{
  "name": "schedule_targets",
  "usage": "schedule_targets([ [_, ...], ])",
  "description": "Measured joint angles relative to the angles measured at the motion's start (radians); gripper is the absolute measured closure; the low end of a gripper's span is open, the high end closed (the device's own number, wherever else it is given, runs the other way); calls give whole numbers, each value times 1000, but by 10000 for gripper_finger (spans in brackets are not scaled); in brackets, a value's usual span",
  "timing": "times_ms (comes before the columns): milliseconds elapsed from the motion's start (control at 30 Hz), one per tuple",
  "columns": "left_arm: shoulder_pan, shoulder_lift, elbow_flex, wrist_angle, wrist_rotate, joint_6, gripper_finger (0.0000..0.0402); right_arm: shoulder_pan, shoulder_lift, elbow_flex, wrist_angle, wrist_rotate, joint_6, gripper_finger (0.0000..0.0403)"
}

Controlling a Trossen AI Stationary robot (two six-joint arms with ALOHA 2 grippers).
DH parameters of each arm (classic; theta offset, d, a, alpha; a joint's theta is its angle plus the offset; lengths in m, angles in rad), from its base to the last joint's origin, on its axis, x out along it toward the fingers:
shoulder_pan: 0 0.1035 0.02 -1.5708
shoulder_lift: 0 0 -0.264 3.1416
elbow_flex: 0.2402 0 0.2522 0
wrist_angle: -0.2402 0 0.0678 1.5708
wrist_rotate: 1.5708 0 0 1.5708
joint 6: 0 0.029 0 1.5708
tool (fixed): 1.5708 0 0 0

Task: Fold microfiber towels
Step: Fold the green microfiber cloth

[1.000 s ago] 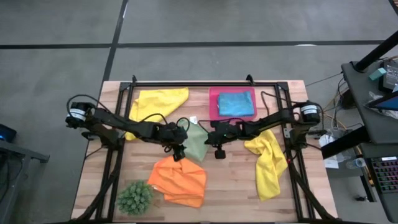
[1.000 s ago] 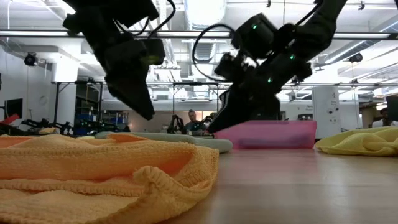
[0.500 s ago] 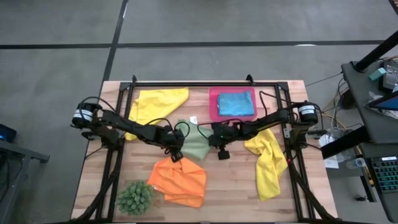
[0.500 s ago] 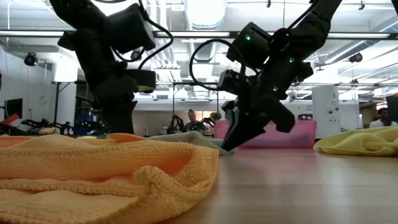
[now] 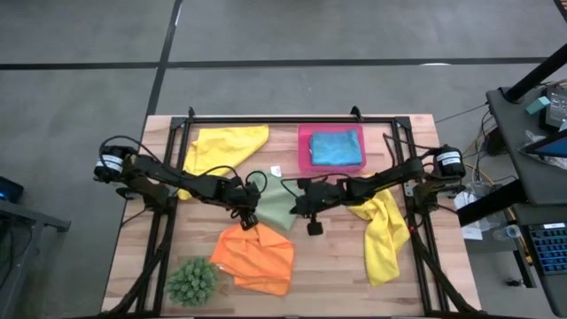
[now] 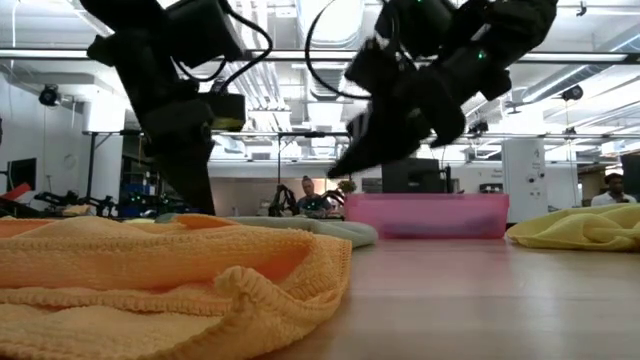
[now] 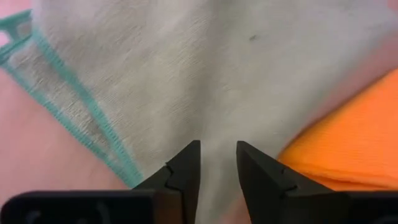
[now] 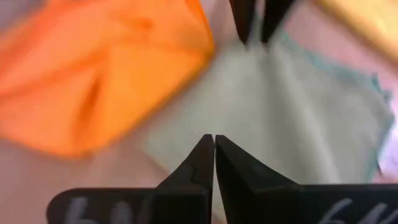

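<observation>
The sage green towel (image 5: 276,206) lies flat on the table's middle, its near-left corner beside the crumpled orange towel (image 5: 255,257). My left gripper (image 5: 251,218) is down on the green towel (image 7: 186,74) close to the orange one (image 7: 342,143), its fingers a narrow gap apart with cloth between them. My right gripper (image 5: 296,204) hangs shut above the green towel's right part (image 8: 292,118), touching nothing. The low view shows it lifted (image 6: 345,165) well above the table. My left gripper has its fingertips (image 7: 186,163) on the green towel's near-left part (image 7: 217,124), next to the orange towel. The fingers slant down from the table's left. A strip of cloth sits between them; one layer or several, I cannot tell. The towel lies flat on the table.
A pink tray (image 5: 304,151) at the far middle holds a turquoise towel (image 5: 337,147). One yellow towel (image 5: 226,146) lies far left, another (image 5: 383,232) at the right. A spiky green plant ball (image 5: 192,280) sits at the near left. People show in the room beyond.
My left gripper has come down onto the green towel near the orange one. My right gripper dipped to the green towel's edge, then rose clear of the table, still shut.
</observation>
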Motion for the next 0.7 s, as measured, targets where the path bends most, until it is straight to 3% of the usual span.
schedule_targets([
  [367, 0, 13, -48, 30, -28, -27, 314, 31, 147, -1, 217, 1, 14, 394],
  [533, 0, 19, -51, 31, -28, -27, 314, 30, 207, -1, 222, -2, -24, 394],
  [700, 0, 19, -61, 34, -27, -27, 314, 27, 213, 2, 119, -31, -91, 394],
])
